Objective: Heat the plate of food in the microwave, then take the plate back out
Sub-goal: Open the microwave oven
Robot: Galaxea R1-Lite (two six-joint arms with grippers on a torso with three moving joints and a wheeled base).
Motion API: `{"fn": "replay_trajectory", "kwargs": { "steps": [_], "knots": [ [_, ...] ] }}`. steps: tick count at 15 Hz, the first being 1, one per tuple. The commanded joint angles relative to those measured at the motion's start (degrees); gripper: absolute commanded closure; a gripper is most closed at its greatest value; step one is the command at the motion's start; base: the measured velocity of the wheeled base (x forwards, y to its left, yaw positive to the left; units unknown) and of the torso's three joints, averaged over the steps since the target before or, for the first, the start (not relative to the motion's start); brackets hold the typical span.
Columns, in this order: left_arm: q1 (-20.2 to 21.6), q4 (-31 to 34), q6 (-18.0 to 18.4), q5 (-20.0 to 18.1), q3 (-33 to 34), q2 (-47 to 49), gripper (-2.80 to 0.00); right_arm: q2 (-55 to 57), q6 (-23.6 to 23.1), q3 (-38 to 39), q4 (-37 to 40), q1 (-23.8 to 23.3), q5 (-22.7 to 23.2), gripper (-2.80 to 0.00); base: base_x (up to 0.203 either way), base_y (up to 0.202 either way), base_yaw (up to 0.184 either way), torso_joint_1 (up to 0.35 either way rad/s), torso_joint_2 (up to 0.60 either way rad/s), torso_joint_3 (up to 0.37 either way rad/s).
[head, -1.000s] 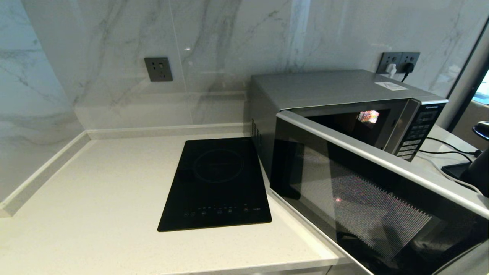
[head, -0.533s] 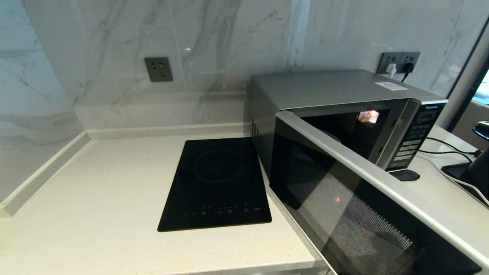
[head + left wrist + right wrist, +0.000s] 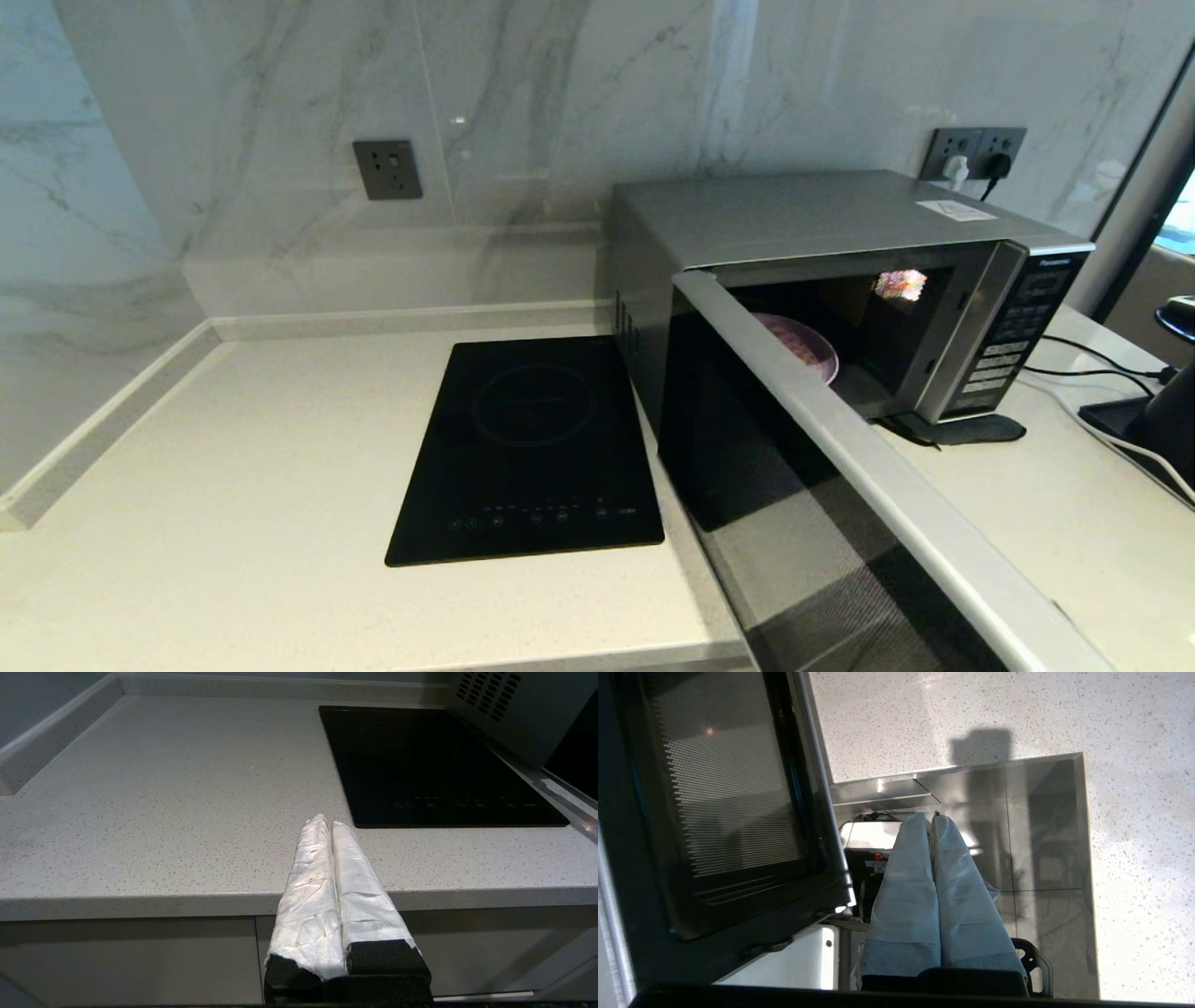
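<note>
**Door swung open, plate waiting inside cavity**

Left side: flat speckled off-white stone countertop [image 3: 233, 485] ran under a grey rectangular wall socket [image 3: 386, 169]. The left gripper [image 3: 327, 823] hung just off the counter's front edge, its white-wrapped fingers pressed together on nothing, pointing toward the flat black glass induction cooktop [image 3: 532, 448]. Parked, by the look of it.

Centre-right: the boxy silver Panasonic microwave [image 3: 812, 219] stood with its dark glass door [image 3: 747, 467] hinged on the robot's left and swung wide toward the robot, mesh screen and silver top strip showing. Inside the cavity sat the round shallow lilac-purple plastic plate [image 3: 810, 347], only its right-hand part visible past the door edge; food on it could not be made out.

Right: the right gripper [image 3: 931, 821] was just beside the door's free edge, low and in front of the counter, cloth-wrapped fingers closed and empty. Black button panel [image 3: 1018, 317] on the far right of the microwave.

Key relation, as a judgement: the plate lay ahead of and above the right gripper, past the door on its open side, so the right arm was nearer and had the unblocked path; the left arm would have to cross the door. Smooth plastic rim, thin, likely slippery to pinch.
</note>
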Motion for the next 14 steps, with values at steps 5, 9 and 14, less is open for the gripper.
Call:
{"fn": "replay_trajectory", "kwargs": {
  "steps": [5,9,14],
  "knots": [
    [0.0,0.0,-0.1,0.0,0.0,0.1,0.00,5.6,5.2,1.3,-4.9,0.0,-0.3,0.00,0.000,0.000,0.000,0.000,0.00,0.000],
    [0.0,0.0,-0.1,0.0,0.0,0.1,0.00,14.7,14.8,0.3,-14.7,-0.1,-0.3,0.00,0.000,0.000,0.000,0.000,0.00,0.000],
    [0.0,0.0,-0.1,0.0,0.0,0.1,0.00,23.6,21.2,-4.8,-21.5,-0.4,-1.1,0.00,0.000,0.000,0.000,0.000,0.00,0.000]
  ]
}}
